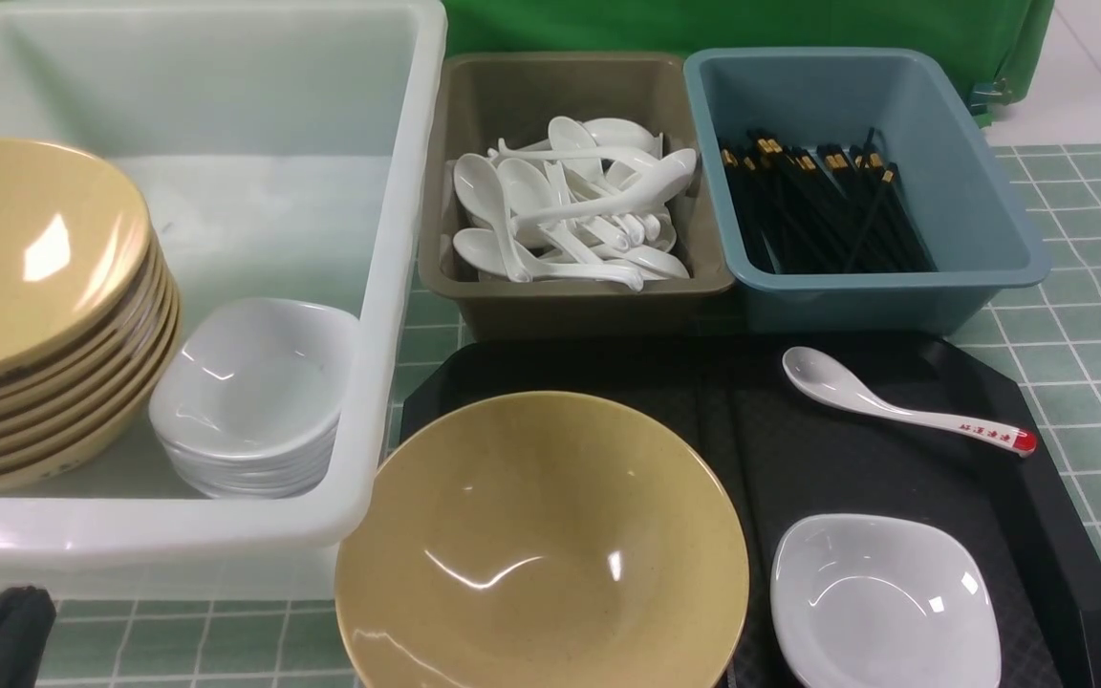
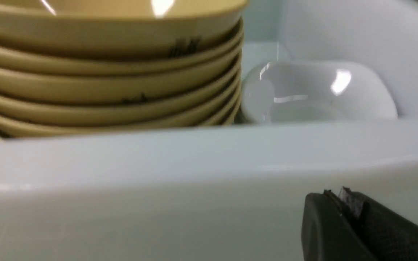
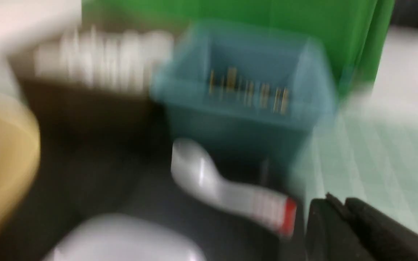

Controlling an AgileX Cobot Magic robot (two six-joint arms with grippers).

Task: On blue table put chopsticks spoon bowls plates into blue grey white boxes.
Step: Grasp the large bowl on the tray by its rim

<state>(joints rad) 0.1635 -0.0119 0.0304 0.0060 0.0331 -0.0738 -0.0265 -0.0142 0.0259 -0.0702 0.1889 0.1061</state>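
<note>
I read the left pincer as pressed together with nothing between its tips. It is held well above the counter top, just outside the near wall of the white box, at the near left corner of the counter. The right pincer appears only in its own wrist view, which is heavily blurred, but it is nearly pressed together. The white box occupies the left side of the counter. It holds a stack of yellow bowls against its left wall and a stack of white plates just beside that, toward the box's near right corner. The grey box stands at the far middle of the counter and contains a heap of white spoons. The blue box stands just beside it on the right and contains black chopsticks with gold ends. A black tray lies toward the near right of the counter, directly before these two boxes. On the tray rest a loose yellow bowl at the left end, a single white plate at the near right, and a loose spoon with a red handle tip at the far right, apart from both.
</note>
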